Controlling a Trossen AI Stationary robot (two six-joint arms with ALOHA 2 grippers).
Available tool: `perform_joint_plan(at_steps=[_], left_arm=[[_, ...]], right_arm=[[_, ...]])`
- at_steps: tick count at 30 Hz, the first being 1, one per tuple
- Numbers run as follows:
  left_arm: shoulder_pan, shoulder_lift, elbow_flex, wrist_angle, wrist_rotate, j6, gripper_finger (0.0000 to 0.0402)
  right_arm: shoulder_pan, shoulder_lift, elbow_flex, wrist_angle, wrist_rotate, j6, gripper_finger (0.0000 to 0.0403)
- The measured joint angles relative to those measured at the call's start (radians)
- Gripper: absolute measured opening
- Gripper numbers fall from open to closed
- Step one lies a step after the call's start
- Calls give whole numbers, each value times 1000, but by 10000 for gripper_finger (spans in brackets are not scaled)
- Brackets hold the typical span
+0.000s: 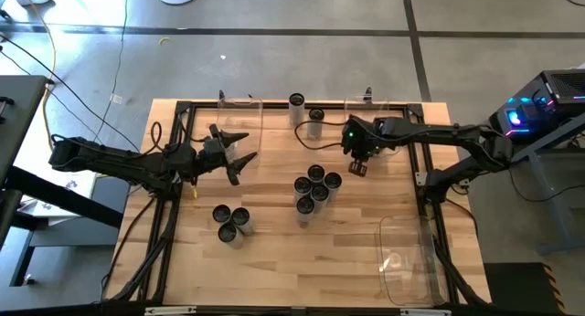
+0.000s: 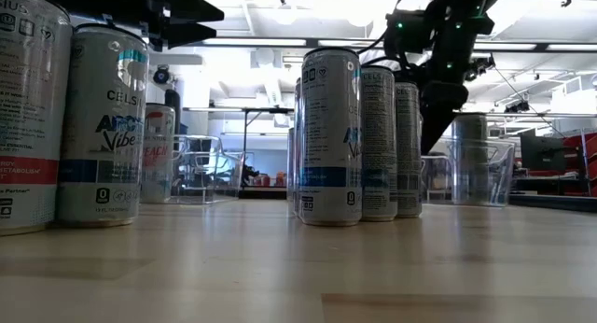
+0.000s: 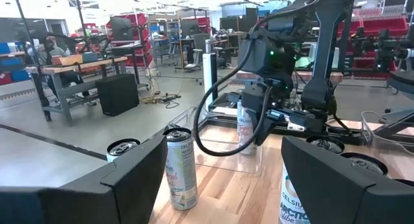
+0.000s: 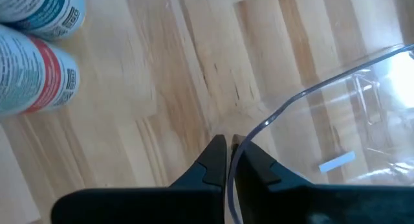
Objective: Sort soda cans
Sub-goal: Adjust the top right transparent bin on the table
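Right gripper [image 4: 228, 145] is pressed onto the thin rim of a clear bin [image 4: 336, 94] at the worktop's [image 1: 274, 270] far side, beside two soda cans [image 1: 306, 112]. Left gripper [image 1: 239, 154] hangs spread, well apart from the middle cluster [image 1: 313, 190].

Bright overhead ceiling lights; near cans [image 2: 103, 127] blurred, backlit.

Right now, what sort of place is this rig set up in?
Probably a robotics lab or workshop. The table stands on bare concrete floor with cables; the left wrist view shows workbenches, red storage bins and a seated person beyond the cans.
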Motion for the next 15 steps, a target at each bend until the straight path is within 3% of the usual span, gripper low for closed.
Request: perform_joint_plan(at_steps=[7, 15], left_arm=[[0, 0, 0, 0, 0, 0, 298], [0, 0, 0, 0, 0, 0, 298]], right_arm=[[-4, 0, 0, 33, 3, 20, 14], [-5, 0, 0, 41, 16, 35, 64]])
